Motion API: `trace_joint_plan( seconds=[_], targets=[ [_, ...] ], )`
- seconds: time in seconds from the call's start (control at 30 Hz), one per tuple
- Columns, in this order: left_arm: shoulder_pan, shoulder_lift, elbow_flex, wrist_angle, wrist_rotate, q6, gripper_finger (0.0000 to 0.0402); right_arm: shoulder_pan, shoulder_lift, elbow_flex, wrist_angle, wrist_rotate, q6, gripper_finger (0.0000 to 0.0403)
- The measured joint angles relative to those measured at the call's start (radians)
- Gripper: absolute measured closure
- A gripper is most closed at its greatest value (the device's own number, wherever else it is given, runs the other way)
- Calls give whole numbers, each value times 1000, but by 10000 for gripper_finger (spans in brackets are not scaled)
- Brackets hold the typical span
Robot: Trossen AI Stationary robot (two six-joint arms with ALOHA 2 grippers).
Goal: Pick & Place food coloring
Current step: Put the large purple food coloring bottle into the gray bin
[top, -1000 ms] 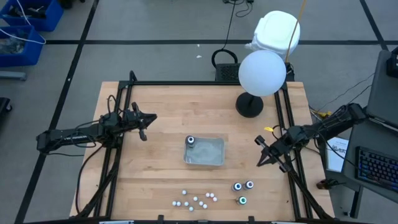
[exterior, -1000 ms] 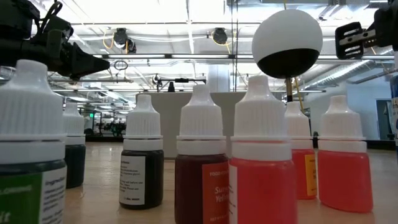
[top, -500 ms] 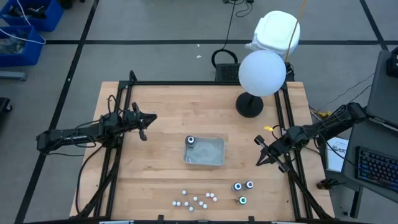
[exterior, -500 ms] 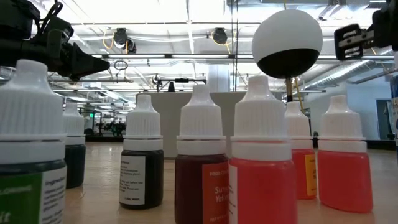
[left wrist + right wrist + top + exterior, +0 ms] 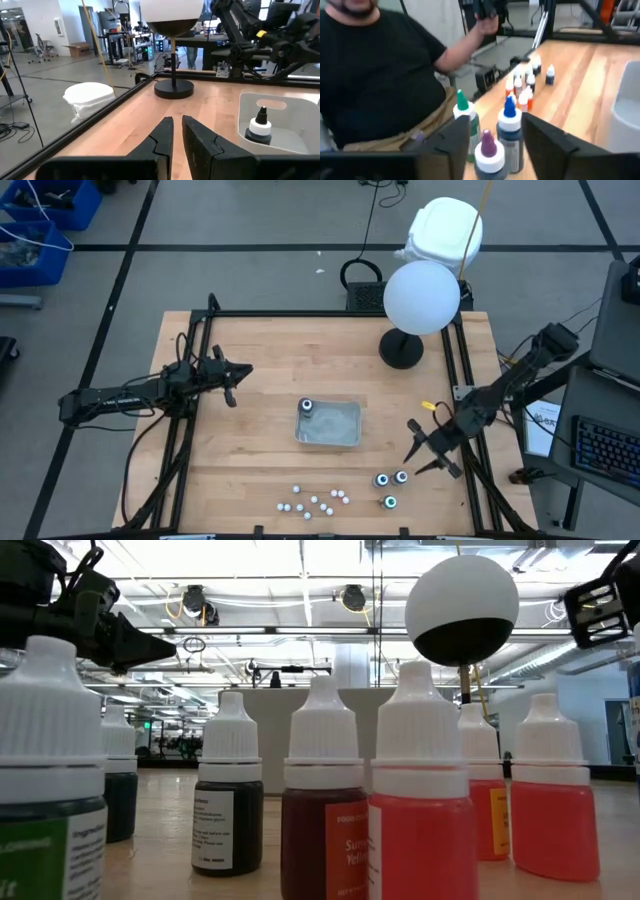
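Looking at the counter [image 5: 250,450], you are seeing one food coloring bottle [image 5: 306,407] already standing in the clear tray [image 5: 340,438]. Three bottles [image 5: 389,486] are waiting near the front right edge. Your right gripper [image 5: 424,452] is hovering just beside them with fingers spread, holding nothing. Your left gripper [image 5: 234,380] is waiting at the left, fingers nearly pressed together and empty. Most of the work is remaining, I think.

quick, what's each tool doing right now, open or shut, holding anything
Left tool: shut, holding nothing, waiting at the table's left side.
Right tool: open, holding nothing, poised by the three food coloring bottles at the table's front right.
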Motion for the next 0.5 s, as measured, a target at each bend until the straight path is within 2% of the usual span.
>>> trace_joint_plan(
  seconds=[0.2,0.37,0.5],
  targets=[
    [0,0,0,0,0,-7,355,74,125,36,39,159,-20,164],
    [0,0,0,3,0,-4,355,101,210,42,139,246,-40,157],
    [0,0,0,4,0,1,355,103,270,42,192,251,-55,156]
  ],
)
